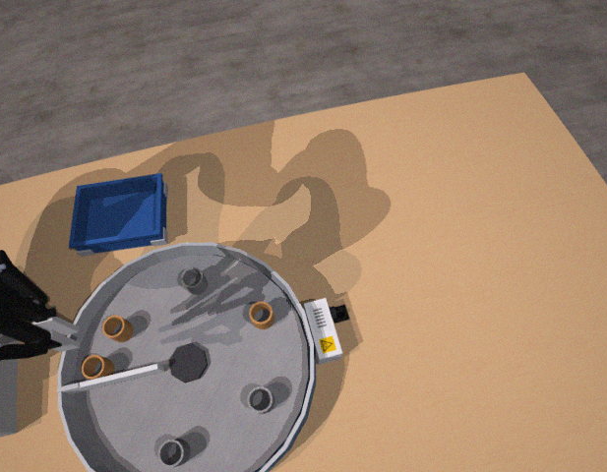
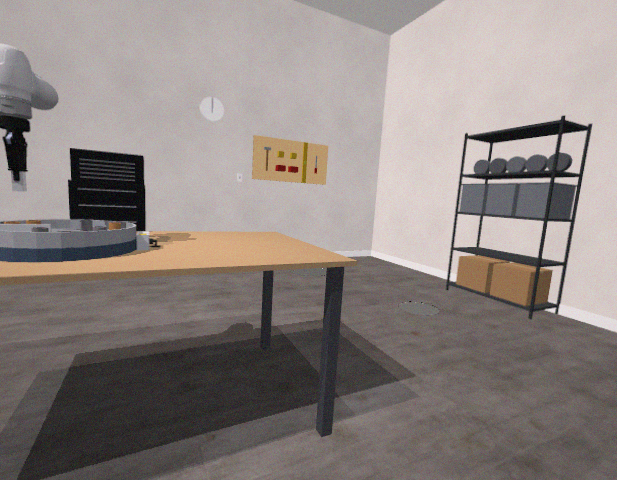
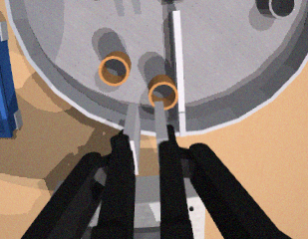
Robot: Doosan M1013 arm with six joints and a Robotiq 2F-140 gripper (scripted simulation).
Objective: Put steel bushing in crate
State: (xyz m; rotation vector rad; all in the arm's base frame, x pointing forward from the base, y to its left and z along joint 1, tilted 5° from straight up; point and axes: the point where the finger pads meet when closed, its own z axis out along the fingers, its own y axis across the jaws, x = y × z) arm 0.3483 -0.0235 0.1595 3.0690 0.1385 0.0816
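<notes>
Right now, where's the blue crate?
In the top view, the blue crate sits on the table, left of centre, just above the turning table's rim; in the wrist view, it's cut off at the left edge.

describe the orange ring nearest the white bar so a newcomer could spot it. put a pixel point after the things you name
Find the big round grey turning table (image 1: 311,355) (image 3: 36,85) (image 2: 60,240). A straight white bar (image 1: 117,377) (image 3: 178,70) runs inward from its rim. Right beside that bar stands the orange ring (image 1: 84,367) (image 3: 151,95); the other orange rings stand farther from it.
</notes>
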